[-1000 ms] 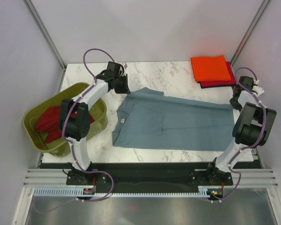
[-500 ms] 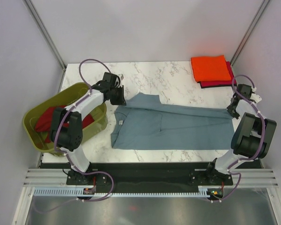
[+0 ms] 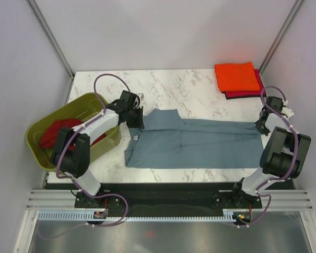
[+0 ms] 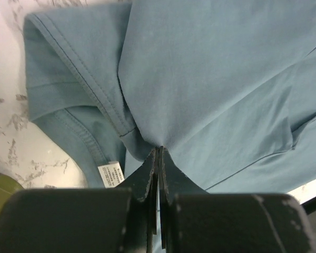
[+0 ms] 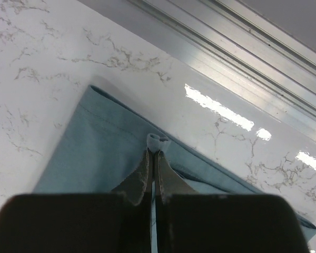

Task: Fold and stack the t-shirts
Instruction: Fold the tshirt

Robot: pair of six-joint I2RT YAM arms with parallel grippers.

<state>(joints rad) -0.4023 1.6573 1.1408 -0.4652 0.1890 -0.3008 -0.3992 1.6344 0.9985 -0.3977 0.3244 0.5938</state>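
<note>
The slate blue-grey t-shirt (image 3: 200,142) lies lengthwise across the middle of the marble table (image 3: 189,89), its far part doubled over toward me. My left gripper (image 3: 138,122) is shut on a pinch of cloth near the collar end; the left wrist view shows the jaws (image 4: 159,150) closed on the blue fabric (image 4: 216,79) beside the white neck label (image 4: 111,174). At the hem end my right gripper (image 3: 262,126) is also shut, a small fold of hem (image 5: 159,140) bulging past its tips (image 5: 156,153). A folded orange t-shirt (image 3: 235,77) rests on a folded red one (image 3: 251,93) at the back right.
An olive-green tub (image 3: 38,153) stands on the table's left side with a crumpled red t-shirt (image 3: 55,134) inside. A metal frame rail (image 5: 242,47) runs along the table's right edge, close to the right gripper. Grey walls enclose the back and sides.
Both grippers have come toward the near edge with the shirt's far edge in them. The blue-grey shirt has become narrower as its far part folds over.
</note>
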